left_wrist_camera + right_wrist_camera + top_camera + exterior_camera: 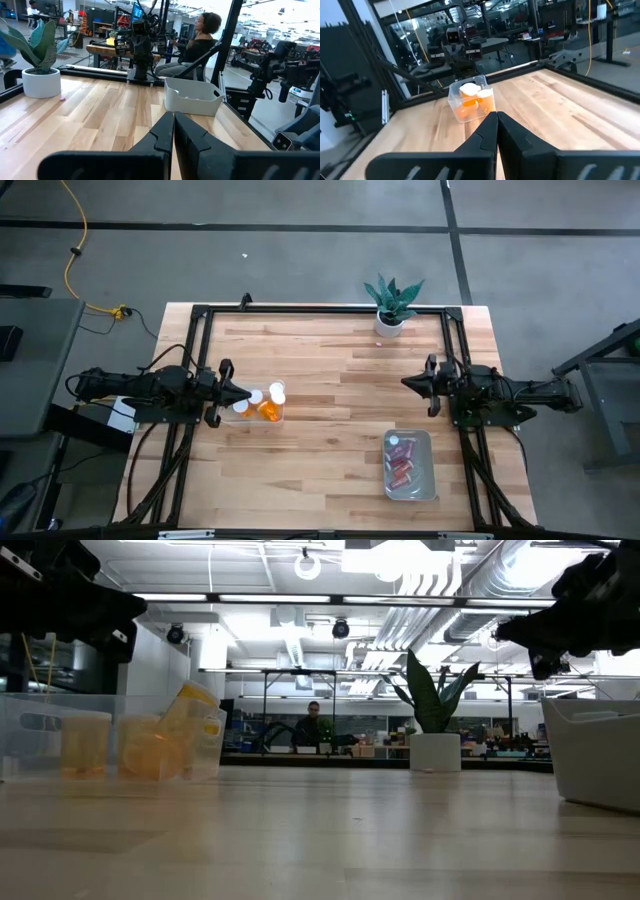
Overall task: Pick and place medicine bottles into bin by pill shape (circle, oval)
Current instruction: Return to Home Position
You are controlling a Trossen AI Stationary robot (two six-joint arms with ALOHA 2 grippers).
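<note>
High view is showing the orange medicine bottles (268, 408) with white caps sitting in a clear bin (453, 102) on the left half of the counter (330, 430), while the reddish medicine bottles (402, 468) are lying in a gray bin (418, 491) toward the right near corner. Left tool (243, 394) is hovering just beside the clear bin with its fingers pressed together. Right tool (405, 383), likewise closed on nothing, is hanging apart from the gray bin, on the side toward a potted plant (392, 305) at the far edge.

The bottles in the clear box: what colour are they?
Orange bottles with white caps, clearest in the right wrist view.
</note>
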